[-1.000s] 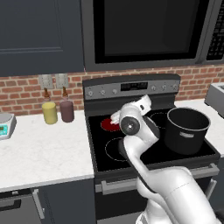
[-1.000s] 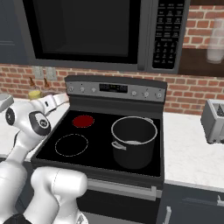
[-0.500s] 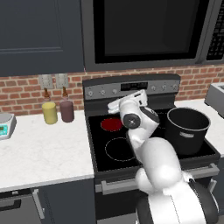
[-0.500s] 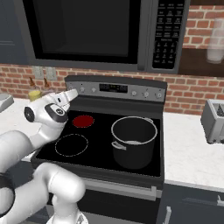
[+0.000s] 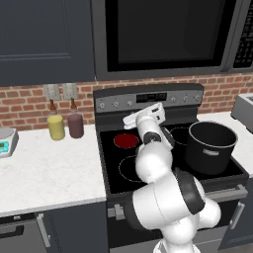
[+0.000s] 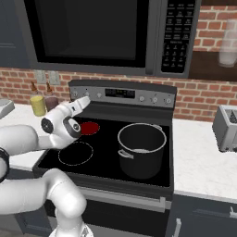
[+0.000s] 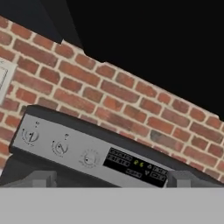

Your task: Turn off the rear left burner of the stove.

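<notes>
From the left base view we see the rear left burner [image 5: 126, 141] glowing red on the stove [image 5: 168, 163], with the gripper [image 5: 129, 122] just above it. From the right, the gripper [image 6: 86, 100] nears the knobs [image 6: 92, 94]. The hand view shows wide, empty jaws; three similar knobs [image 7: 59, 148] sit close together, so we risk turning the wrong one.

The stove [image 5: 207, 170] has its lower right corner cut off at the left base view's bottom edge. The arm covers part of its glass top at frame centre. Knob markings on the back panel [image 7: 65, 146] are too small to read.
</notes>
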Motion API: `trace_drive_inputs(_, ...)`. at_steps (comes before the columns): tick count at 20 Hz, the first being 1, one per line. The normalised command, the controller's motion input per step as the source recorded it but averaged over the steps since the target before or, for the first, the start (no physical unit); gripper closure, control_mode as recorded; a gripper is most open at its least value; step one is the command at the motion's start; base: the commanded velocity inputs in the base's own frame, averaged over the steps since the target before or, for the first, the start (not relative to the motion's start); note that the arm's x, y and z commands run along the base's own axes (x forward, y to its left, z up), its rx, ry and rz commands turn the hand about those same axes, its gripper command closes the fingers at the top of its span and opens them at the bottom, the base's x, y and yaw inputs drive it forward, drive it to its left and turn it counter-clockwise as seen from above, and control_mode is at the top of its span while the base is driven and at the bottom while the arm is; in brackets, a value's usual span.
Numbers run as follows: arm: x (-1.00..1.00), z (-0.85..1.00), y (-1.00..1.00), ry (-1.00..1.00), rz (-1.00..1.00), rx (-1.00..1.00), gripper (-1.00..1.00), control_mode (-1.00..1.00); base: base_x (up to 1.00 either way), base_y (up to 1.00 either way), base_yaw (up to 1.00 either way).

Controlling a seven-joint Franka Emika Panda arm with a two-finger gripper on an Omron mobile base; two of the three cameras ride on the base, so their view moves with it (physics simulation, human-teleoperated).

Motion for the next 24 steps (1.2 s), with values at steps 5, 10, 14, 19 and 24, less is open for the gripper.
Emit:
trace_drive_inputs(5, 0.14, -0.24, 0.29, -0.03, 0.00, 0.00, -1.00, -1.00, 0.00, 0.00, 0.00)
trace_drive_inputs(10, 0.24, -0.04, 0.29, -0.02, 0.00, 0.00, -1.00, -1.00, 0.00, 0.00, 0.00)
trace_drive_inputs(14, 0.39, 0.00, 0.24, -0.01, 0.00, 0.00, -1.00, -1.00, 0.00, 0.00, 0.00)
trace_drive_inputs(19, 0.46, 0.00, 0.08, 0.00, 0.04, 0.00, -1.00, -1.00, 0.00, 0.00, 0.00)
trace_drive_inputs(24, 0.29, 0.00, 0.00, 0.00, 0.15, 0.02, -1.00, -1.00, 0.00, 0.00, 0.00)
